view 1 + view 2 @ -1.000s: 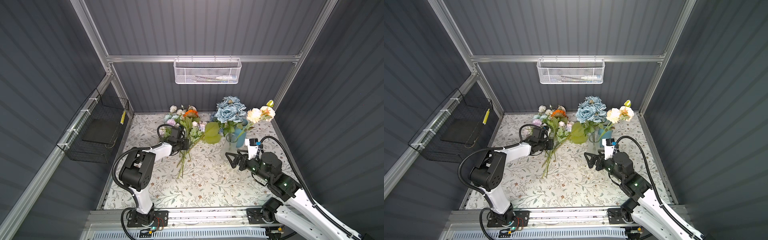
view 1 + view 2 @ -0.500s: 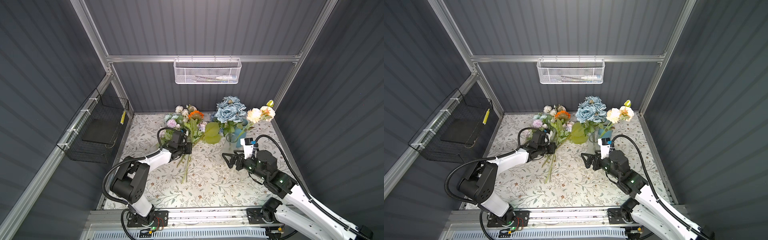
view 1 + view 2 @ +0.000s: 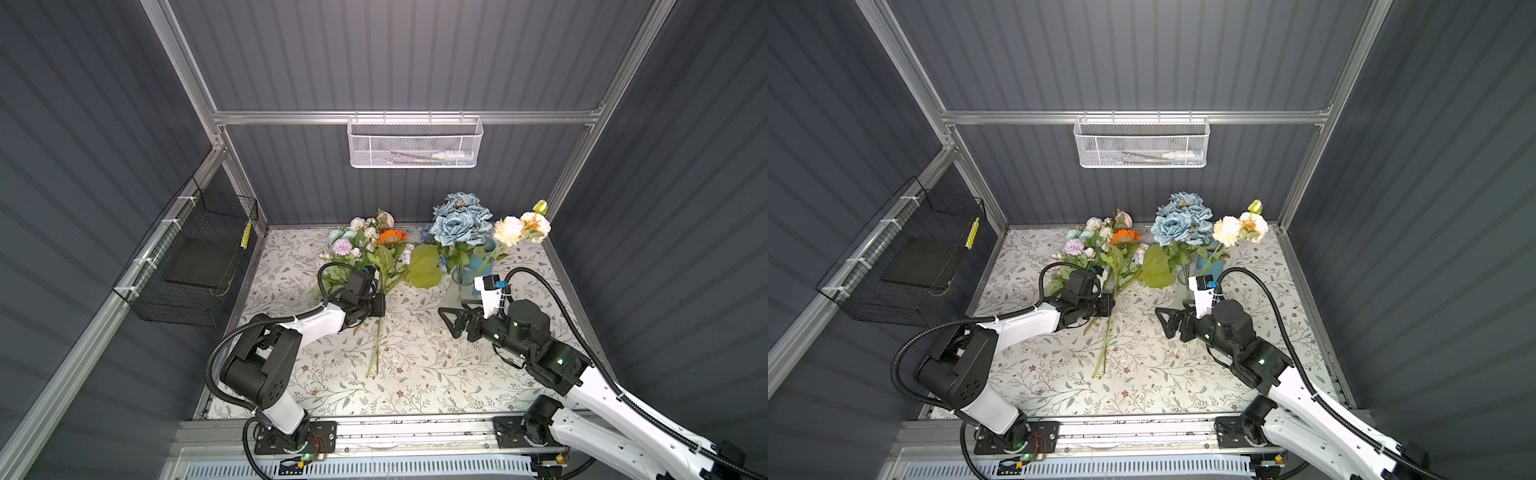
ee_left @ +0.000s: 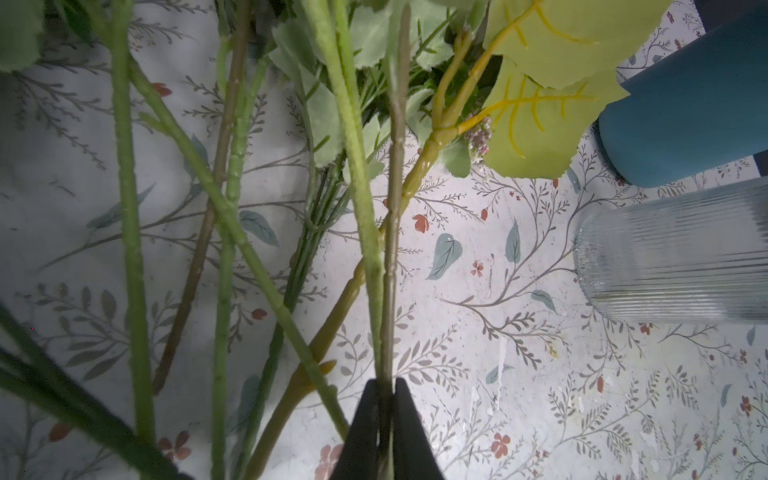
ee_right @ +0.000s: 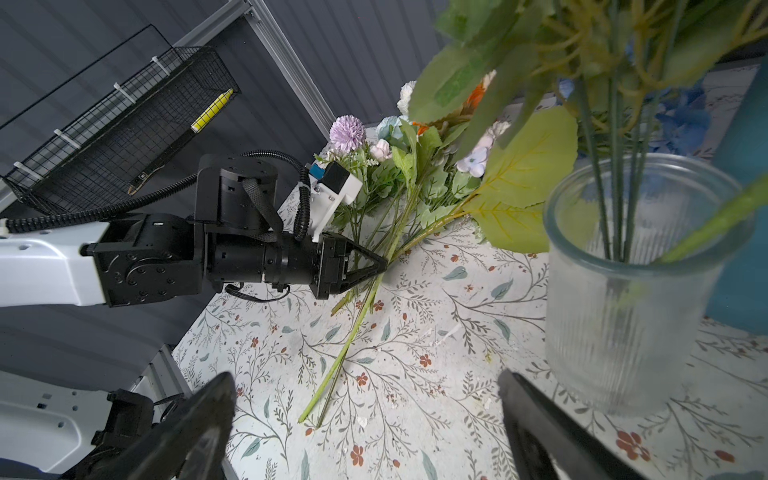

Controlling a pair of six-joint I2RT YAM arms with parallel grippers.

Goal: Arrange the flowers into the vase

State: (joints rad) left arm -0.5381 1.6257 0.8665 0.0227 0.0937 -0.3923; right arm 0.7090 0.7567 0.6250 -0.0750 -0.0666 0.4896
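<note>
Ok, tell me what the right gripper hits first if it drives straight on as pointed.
The right gripper likely meets the flower stems on the mat, just short of the left gripper shut on one. The glass vase stands aside. Height is unclear; it might pass over them.

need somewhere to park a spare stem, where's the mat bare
Bare: the near mat between the front rail and the stem ends; also the left strip beside the loose flowers. Crowded: the back, where flowers, glass vase and blue vase sit, with the right gripper close by.
</note>
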